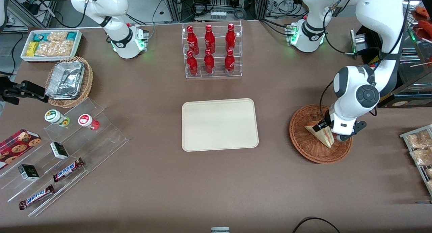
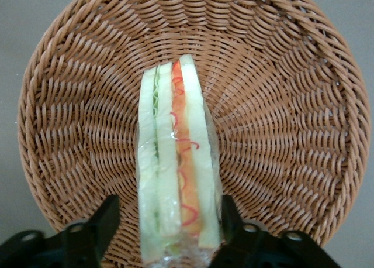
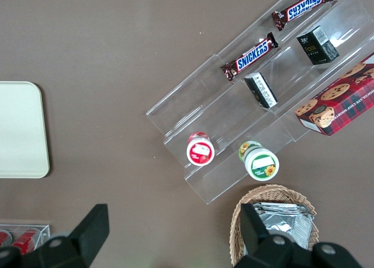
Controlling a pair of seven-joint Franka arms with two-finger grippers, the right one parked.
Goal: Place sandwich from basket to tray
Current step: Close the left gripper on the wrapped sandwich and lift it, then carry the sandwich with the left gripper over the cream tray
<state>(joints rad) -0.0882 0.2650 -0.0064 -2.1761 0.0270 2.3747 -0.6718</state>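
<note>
— Sandwich (image 1: 320, 134) first: where is it sitting?

— It is lying in the basket (image 1: 303, 143), standing on its edge, with its point aiming toward the front camera. The wrist camera is showing its layers from above: pale bread (image 2: 193, 162), a green strip and a red-orange strip, all under clear wrap.

— And the gripper (image 1: 326, 129)?

— It is reaching down into the basket, right at the sandwich's wide end. The fingers (image 2: 105, 221) are sitting one on each side of the wedge, just beside the wrap. The jaws are standing apart around it; I cannot tell whether the pads are pressing on the wrap yet.

— Is the sandwich resting on the wicker or hanging above it?

— From the front it is looking as if it is resting on the weave, but I cannot say for sure.

— What is lying around the tray?

— The tray is sitting flat on the brown table (image 1: 168, 192), well apart from the basket. Farther from the front camera, a clear rack (image 1: 212, 51) is holding six red bottles. Toward the parked arm's end, a clear stepped stand (image 1: 64, 152) is carrying two Snickers bars (image 1: 67, 169), small dark boxes and two round cups. A tan basket (image 1: 69, 81) is holding foil containers there, near a white bin (image 1: 50, 44) of snack packets.
</note>
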